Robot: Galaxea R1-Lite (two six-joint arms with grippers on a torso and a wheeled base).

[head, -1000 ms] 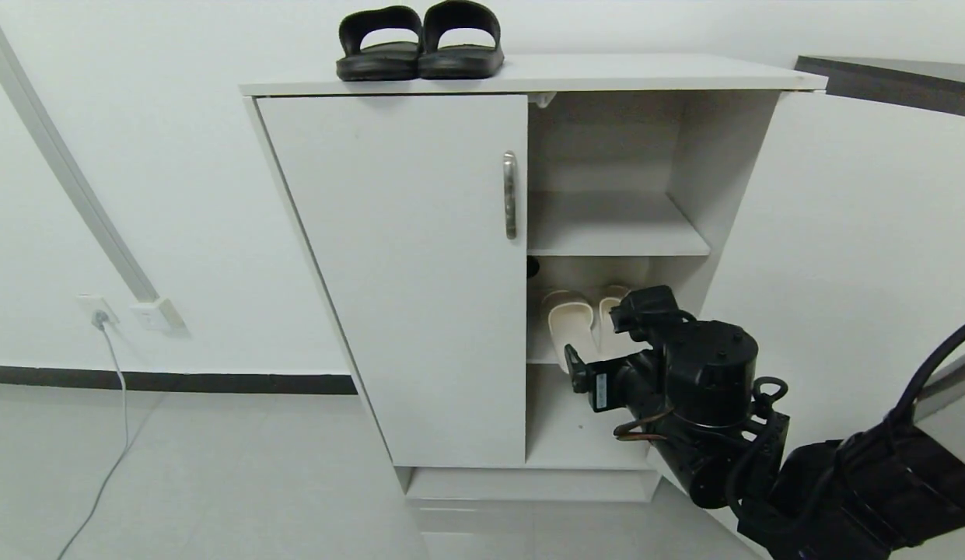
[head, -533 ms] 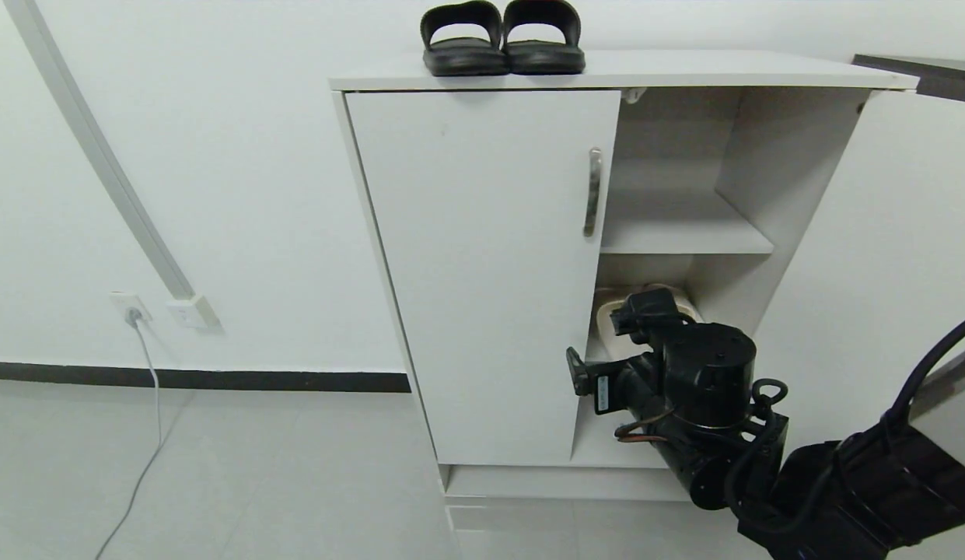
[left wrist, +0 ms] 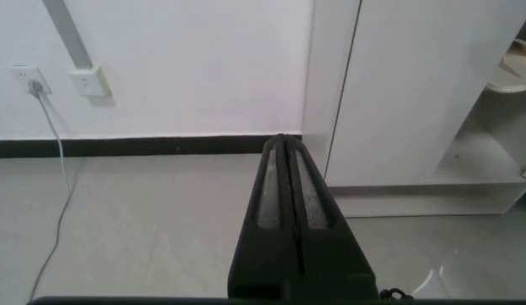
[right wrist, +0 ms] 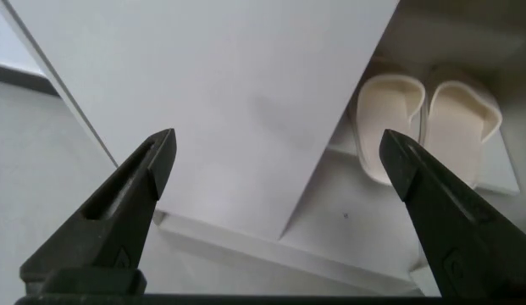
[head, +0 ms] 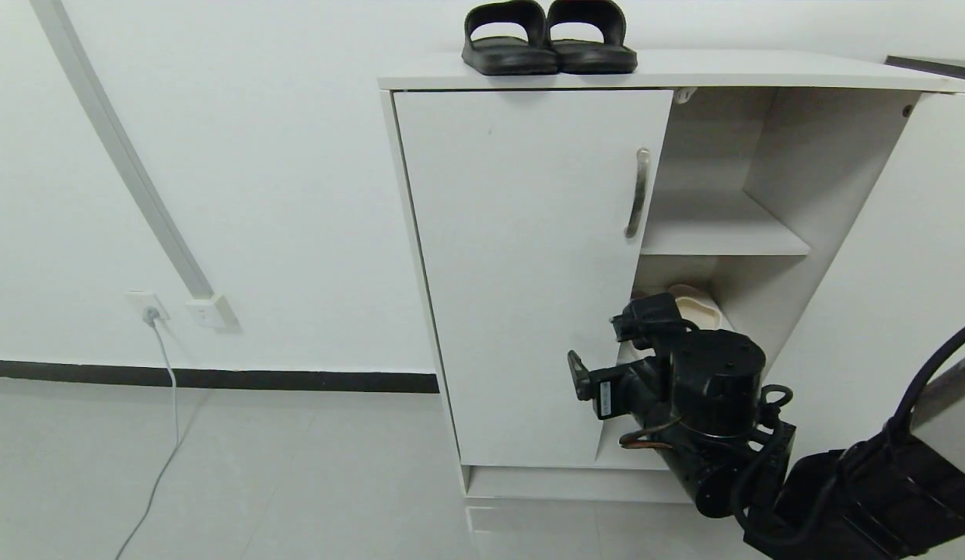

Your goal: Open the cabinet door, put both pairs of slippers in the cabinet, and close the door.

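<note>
The white cabinet (head: 529, 272) has its left door shut, with a metal handle (head: 636, 193), and its right door (head: 902, 272) swung open. A black pair of slippers (head: 550, 37) sits on the cabinet top. A cream pair of slippers (right wrist: 428, 123) lies on the middle shelf inside, partly hidden behind my right arm in the head view (head: 696, 305). My right gripper (right wrist: 278, 144) is open and empty, low in front of the shut door's inner edge (head: 613, 346). My left gripper (left wrist: 282, 148) is shut and empty, held low over the floor to the cabinet's left.
A wall socket with a grey cable (head: 148, 315) and a slanted grey conduit (head: 117, 148) are on the wall left of the cabinet. Bare tiled floor (head: 218, 482) spreads in front. The top shelf (head: 715, 233) holds nothing.
The head camera has swung left, so the cabinet now sits further right in the picture. Against the cabinet, my right gripper has shifted from the opening towards the shut door's edge.
</note>
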